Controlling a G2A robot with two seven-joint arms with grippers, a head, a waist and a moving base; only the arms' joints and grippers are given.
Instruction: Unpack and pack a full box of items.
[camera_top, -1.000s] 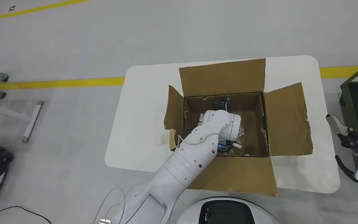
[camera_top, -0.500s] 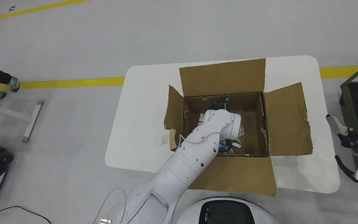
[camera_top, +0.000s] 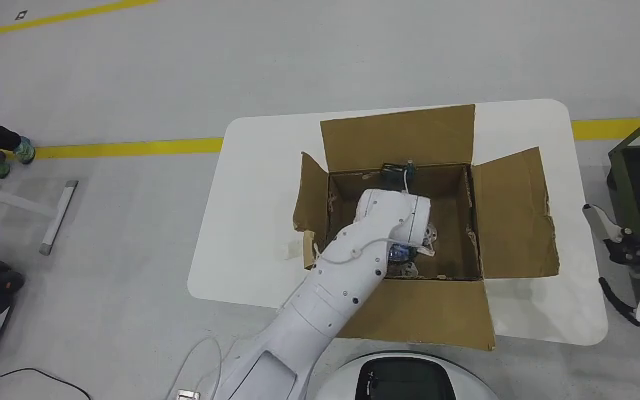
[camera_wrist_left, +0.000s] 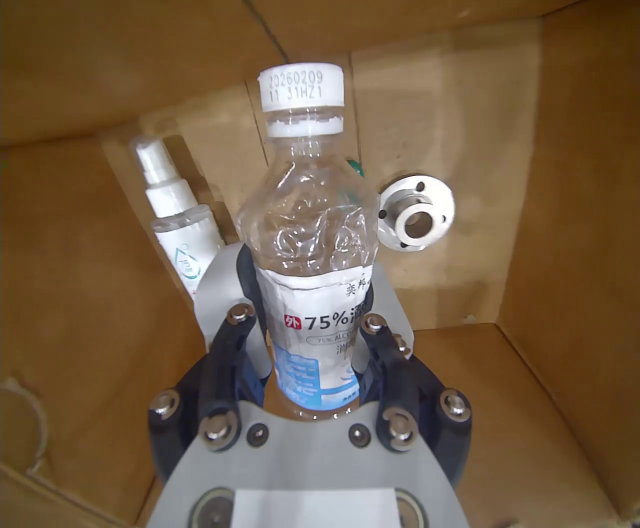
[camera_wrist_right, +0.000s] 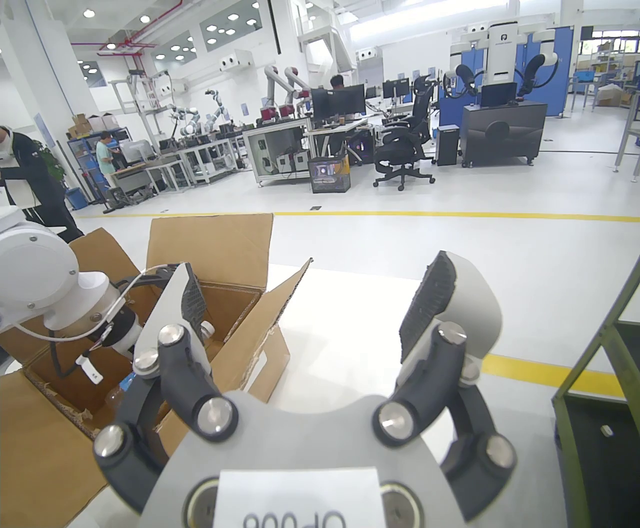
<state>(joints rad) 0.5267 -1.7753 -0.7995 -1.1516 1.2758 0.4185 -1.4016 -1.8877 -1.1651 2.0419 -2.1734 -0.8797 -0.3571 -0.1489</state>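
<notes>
The left arm (camera_top: 365, 250) reaches down into the open box (camera_top: 400, 135), which sits near the middle of the table (camera_top: 260, 200) with all four flaps folded out. The left gripper (camera_wrist_left: 310, 300) is inside the box, pinching a clear bottle (camera_wrist_left: 305, 225) by its labelled lower body. Its fingers (camera_wrist_left: 235, 330) press on both sides of the label, and the white cap points away from the wrist. Beyond the bottle, a white spray bottle (camera_wrist_left: 175, 215) and a metal flange (camera_wrist_left: 416, 211) lie on the box floor, one on each side of it, neither touching it. The right gripper (camera_wrist_right: 315, 290) hangs near the table's right edge, apart from the box, with its jaws spread wide and nothing between them.
</notes>
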